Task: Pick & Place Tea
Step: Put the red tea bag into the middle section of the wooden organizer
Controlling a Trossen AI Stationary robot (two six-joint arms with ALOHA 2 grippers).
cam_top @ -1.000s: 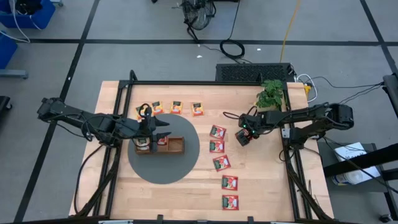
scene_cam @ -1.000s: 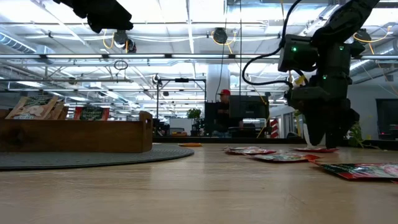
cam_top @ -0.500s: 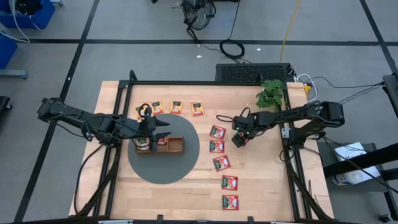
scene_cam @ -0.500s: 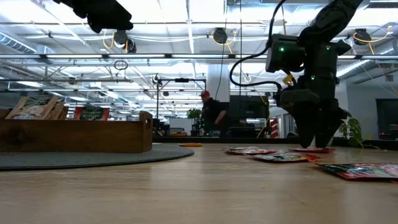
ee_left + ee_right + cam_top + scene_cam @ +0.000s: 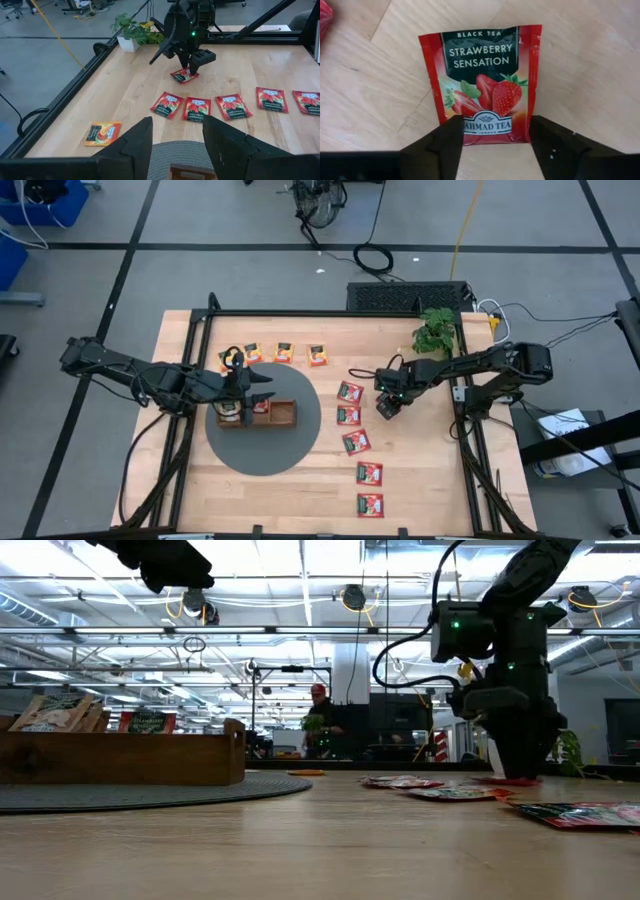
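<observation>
Right tool (image 5: pixel 492 142) astride strawberry packet (image 5: pixel 487 82)

There are six red tea packets (image 5: pixel 233 106) lying on the table (image 5: pixel 430 480) and four orange tea packets (image 5: pixel 284 352). One wooden tray (image 5: pixel 283 417) sits on one round grey mat (image 5: pixel 300 445). One green plant (image 5: pixel 434 330) stands in the corner.

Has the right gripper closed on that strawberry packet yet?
No: in the right wrist view the right gripper is open, its fingers straddling the near edge of the strawberry packet, which lies flat on the table.
</observation>
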